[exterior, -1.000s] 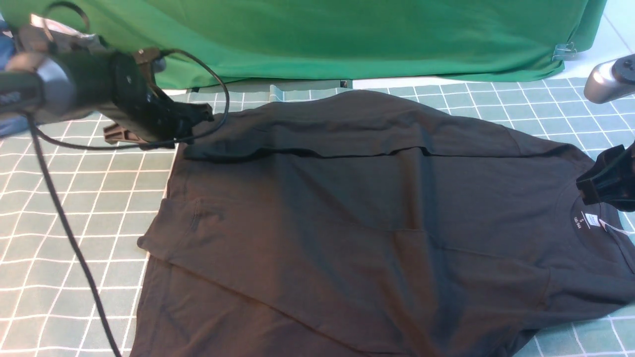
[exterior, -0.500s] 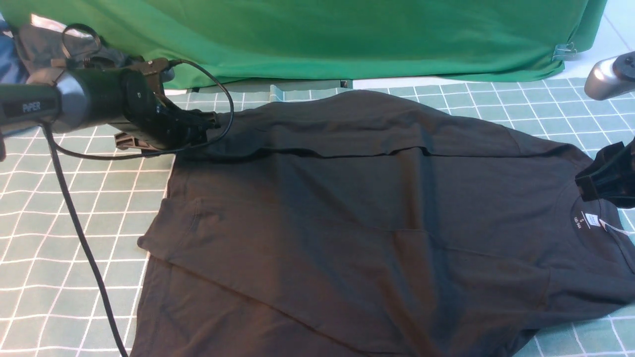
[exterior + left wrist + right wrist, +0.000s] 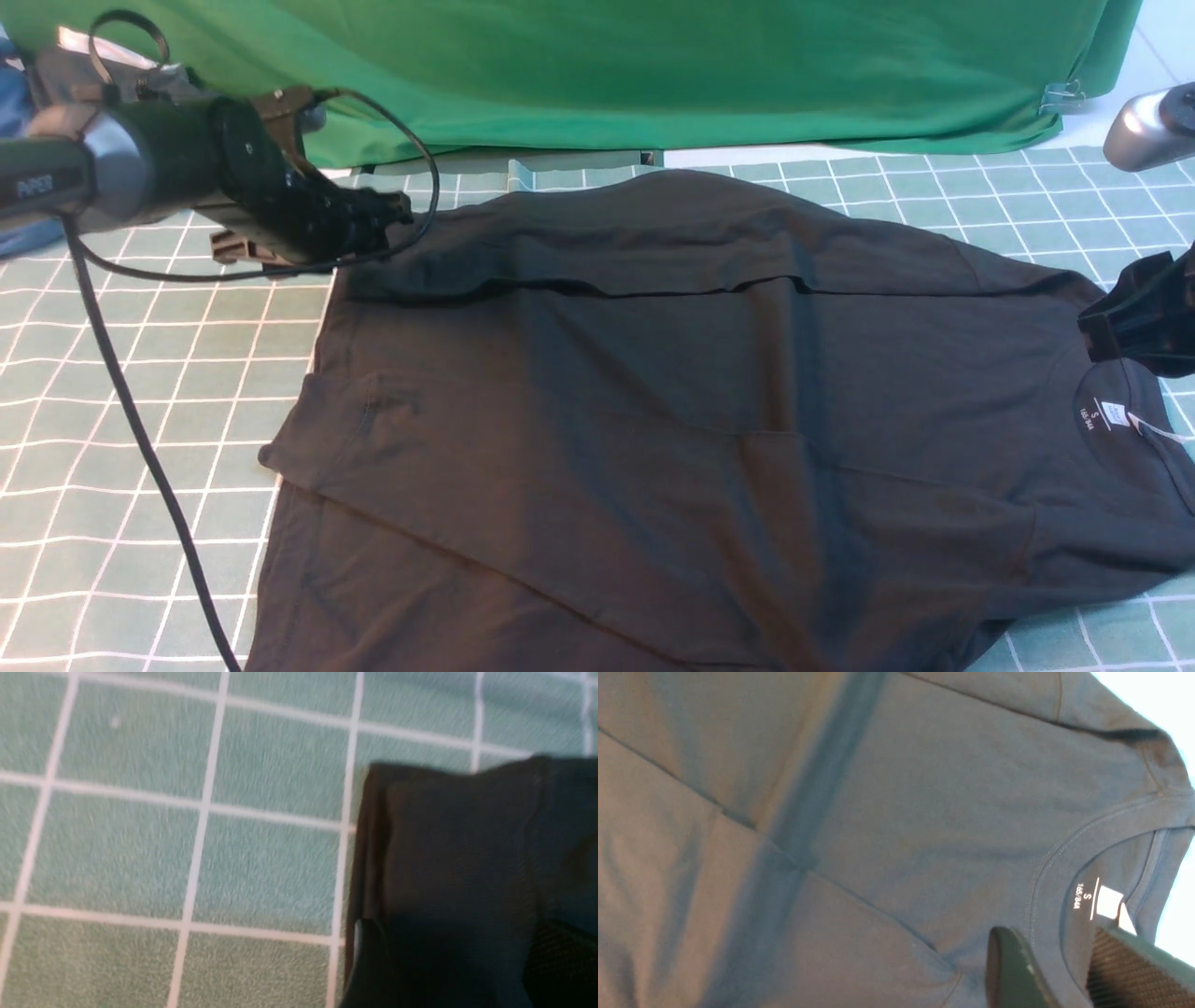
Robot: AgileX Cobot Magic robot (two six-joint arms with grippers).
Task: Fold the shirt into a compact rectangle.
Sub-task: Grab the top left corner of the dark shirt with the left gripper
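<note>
Front view: the black shirt lies spread on the green gridded mat, with its collar and white neck label toward the robot's right and its hem toward the left. The far long edge is turned over onto the body, forming an uneven crease. The left gripper hovers at the far hem corner with its jaws apart; in the left wrist view that corner lies flat on the mat, unheld. The right gripper hangs beside the collar; in the right wrist view its fingers stand apart over the neckline, gripping nothing. The step in hand appears to be the lengthwise folding. To do it well, both grippers should pinch the near edge at hem and shoulder, lift together, keep the cloth taut between them, and lay it parallel to the far crease. No container is in view; a bright green cloth hangs behind the mat.
</note>
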